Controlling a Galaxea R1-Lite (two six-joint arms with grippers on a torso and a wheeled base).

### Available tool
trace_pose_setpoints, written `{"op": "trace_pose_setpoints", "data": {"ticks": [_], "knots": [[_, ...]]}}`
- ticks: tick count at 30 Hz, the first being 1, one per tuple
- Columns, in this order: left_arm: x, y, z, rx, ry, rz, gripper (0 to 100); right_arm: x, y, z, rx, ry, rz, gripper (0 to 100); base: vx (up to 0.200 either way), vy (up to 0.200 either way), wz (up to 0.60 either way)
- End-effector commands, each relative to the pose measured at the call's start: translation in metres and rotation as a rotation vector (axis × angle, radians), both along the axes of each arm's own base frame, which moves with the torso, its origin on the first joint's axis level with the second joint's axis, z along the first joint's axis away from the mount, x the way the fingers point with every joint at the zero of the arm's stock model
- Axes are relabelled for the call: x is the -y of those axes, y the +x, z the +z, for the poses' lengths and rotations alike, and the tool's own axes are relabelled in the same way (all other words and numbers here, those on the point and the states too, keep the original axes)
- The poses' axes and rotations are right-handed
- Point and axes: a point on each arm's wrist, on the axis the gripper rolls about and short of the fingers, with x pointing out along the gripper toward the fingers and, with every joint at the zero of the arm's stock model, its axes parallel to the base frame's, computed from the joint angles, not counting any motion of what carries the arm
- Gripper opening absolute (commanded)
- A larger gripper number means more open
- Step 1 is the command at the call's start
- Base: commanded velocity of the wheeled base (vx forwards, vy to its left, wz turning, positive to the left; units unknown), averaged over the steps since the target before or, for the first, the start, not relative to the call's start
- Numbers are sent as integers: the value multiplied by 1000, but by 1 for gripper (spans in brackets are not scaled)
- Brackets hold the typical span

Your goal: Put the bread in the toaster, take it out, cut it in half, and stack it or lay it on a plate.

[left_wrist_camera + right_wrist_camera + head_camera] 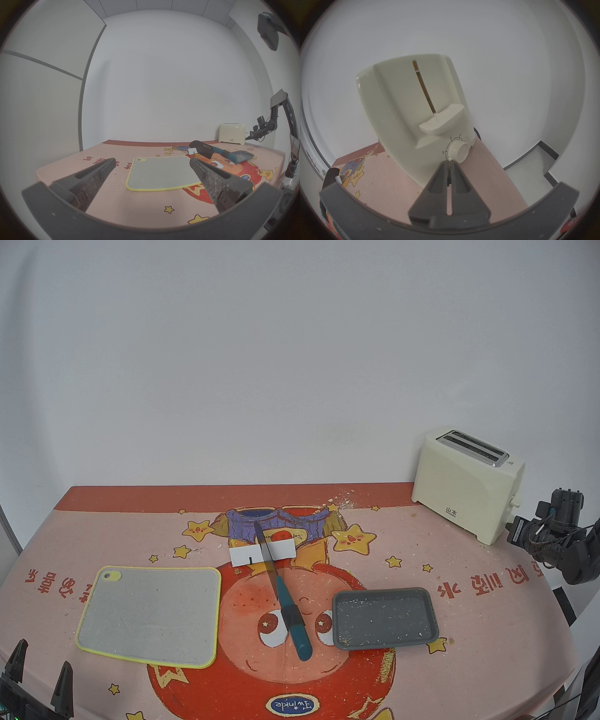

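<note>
- Cream toaster (467, 490) is standing at the far right of the table (500, 615) with its two slots facing up. What is sitting inside them cannot be told.
- Its lever (442, 120) is sitting at the low end of its slit, with the round dial (457, 150) just beneath it.
- The right gripper (449, 162) is hovering at the toaster's lever end. Its fingers are pressing together with nothing between them, and its tips are pointing at the dial, very close; whether they are touching it cannot be told.
- The left gripper (151, 162) is hanging low over the table's near left corner, fingers spreading wide and gripping nothing.
- A grey cutting board (150, 615) with a yellow-green rim is lying flat on the left of the table, just beyond the left gripper.
- A knife (284, 602) with a teal handle is lying in the middle, between the cutting board and a tray (384, 618). Its blade is pointing away and crossing a white card (261, 551).
- The dark grey tray is lying right of the knife, with crumbs scattered in it.
</note>
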Motion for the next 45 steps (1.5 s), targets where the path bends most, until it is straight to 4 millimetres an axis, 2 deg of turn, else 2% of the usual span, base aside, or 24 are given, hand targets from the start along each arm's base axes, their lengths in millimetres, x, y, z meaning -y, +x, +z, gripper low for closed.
{"op": "trace_pose_setpoints", "data": {"ticks": [1,7,28,45], "knots": [[0,0,-5,0,0,0,100,1,2,-5,-5,1,-2,0,0,0,0],[0,0,-5,0,0,0,100,1,3,-1,63,-14,-2,0,0,0,0],[0,0,-5,0,0,0,100,1,2,1,74,-17,-3,0,0,0,0],[0,0,-5,0,0,1,100,9,4,0,75,-18,-26,0,0,0,0]]}}
